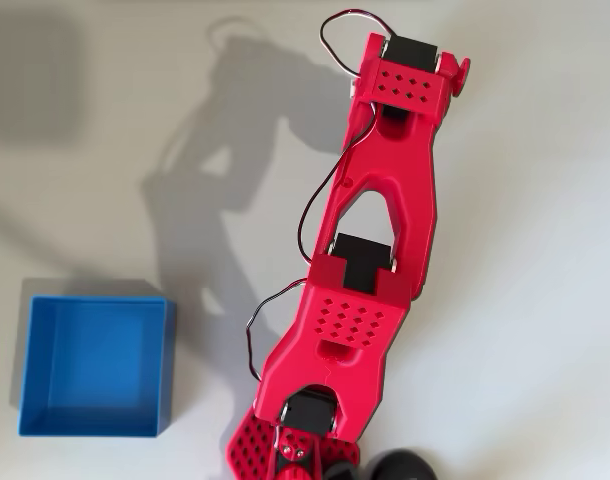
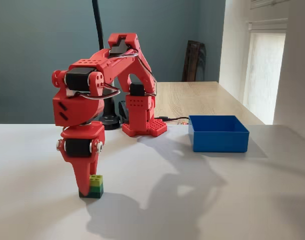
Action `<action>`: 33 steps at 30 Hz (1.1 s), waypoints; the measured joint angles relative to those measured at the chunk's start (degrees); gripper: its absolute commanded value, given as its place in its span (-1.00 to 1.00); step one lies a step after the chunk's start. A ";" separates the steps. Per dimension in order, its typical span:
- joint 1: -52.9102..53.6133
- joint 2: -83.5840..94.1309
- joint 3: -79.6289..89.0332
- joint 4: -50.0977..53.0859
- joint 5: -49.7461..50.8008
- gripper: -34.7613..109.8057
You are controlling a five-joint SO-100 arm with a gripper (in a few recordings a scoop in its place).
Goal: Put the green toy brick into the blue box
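Observation:
In the fixed view the green toy brick (image 2: 96,186) sits on the white table near the front left, lime studs on top and a darker lower part. My red gripper (image 2: 88,189) points straight down, its tip just above the table. One finger (image 2: 84,175) stands against the brick's left side; the other finger is hidden, so the grip is unclear. The blue box (image 2: 218,134) stands to the right and further back, nothing in it. In the overhead view the blue box (image 1: 90,365) is at the lower left, and my red arm (image 1: 385,200) covers the brick.
My arm's red base (image 2: 142,127) stands at the back middle of the table, with a black pole stand (image 2: 111,121) just left of it. A wooden table and a chair lie behind. White tabletop stretches between brick and box.

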 measured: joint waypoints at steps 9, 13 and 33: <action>-2.55 4.48 4.31 0.00 -0.18 -0.52; -5.62 11.60 7.91 0.18 0.00 -0.52; -26.72 48.60 29.44 0.53 0.18 -0.52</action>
